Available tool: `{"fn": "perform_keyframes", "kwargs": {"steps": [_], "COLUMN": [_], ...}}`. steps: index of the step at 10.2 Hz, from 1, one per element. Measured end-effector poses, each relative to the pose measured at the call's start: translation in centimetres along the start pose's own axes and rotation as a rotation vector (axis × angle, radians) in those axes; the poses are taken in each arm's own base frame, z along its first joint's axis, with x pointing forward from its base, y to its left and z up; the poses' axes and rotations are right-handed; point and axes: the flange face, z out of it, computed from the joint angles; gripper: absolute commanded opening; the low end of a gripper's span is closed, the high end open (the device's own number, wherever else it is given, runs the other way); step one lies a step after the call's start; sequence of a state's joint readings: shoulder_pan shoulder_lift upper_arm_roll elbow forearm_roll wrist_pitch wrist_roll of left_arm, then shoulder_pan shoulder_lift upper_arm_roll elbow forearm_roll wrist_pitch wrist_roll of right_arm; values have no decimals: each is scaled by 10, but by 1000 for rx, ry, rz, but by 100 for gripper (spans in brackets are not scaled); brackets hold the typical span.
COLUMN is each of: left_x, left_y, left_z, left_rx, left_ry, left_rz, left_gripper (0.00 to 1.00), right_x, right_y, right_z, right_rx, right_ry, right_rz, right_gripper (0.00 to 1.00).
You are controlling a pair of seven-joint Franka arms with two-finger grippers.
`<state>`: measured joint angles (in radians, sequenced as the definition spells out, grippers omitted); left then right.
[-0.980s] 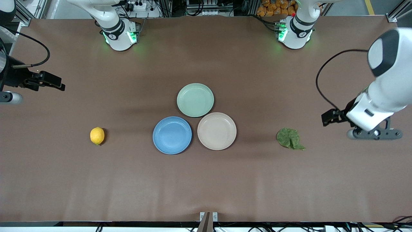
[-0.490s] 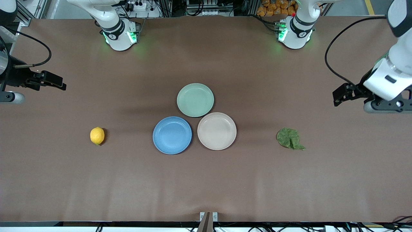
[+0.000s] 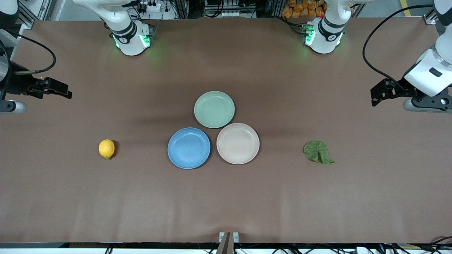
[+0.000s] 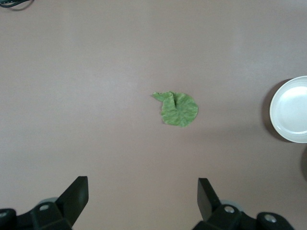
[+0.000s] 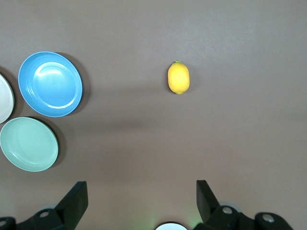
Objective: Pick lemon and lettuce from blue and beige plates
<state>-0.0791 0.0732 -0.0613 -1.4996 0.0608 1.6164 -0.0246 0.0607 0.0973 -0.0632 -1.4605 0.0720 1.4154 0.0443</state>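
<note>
The yellow lemon (image 3: 106,149) lies on the bare table toward the right arm's end; it also shows in the right wrist view (image 5: 178,77). The green lettuce leaf (image 3: 318,151) lies on the table toward the left arm's end, also in the left wrist view (image 4: 178,109). The blue plate (image 3: 189,148) and the beige plate (image 3: 238,143) sit side by side mid-table, both empty. My left gripper (image 4: 143,196) is open and empty, high over the table edge (image 3: 428,103). My right gripper (image 5: 141,199) is open and empty over the other table edge (image 3: 10,106).
An empty green plate (image 3: 214,109) touches the blue and beige plates, farther from the front camera. The two arm bases (image 3: 132,37) (image 3: 323,33) stand along the table's top edge. Brown table surface lies open around the lemon and the lettuce.
My left arm has drawn back from beside the lettuce, toward its own end of the table and farther from the front camera. The right arm has barely moved. Lemon and lettuce lie still.
</note>
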Motion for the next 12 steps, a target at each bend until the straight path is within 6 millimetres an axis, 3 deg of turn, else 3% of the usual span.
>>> {"fn": "perform_keyframes", "kwargs": {"steps": [4,12], "left_x": [-1,-7], "left_y": [-16,-10], "left_z": [0,-3], "left_rx": [3,-36], "left_ry": [-4,-39], "left_rz": [-23,-21], "left_gripper": [100,100], "right_x": [0,-2], "right_y": [-4,-20], "right_z": [0,2], "right_rx": [-1,-4], "right_ry": [0,-5], "right_rz": [-6,-36], "right_gripper": [100,100]}}
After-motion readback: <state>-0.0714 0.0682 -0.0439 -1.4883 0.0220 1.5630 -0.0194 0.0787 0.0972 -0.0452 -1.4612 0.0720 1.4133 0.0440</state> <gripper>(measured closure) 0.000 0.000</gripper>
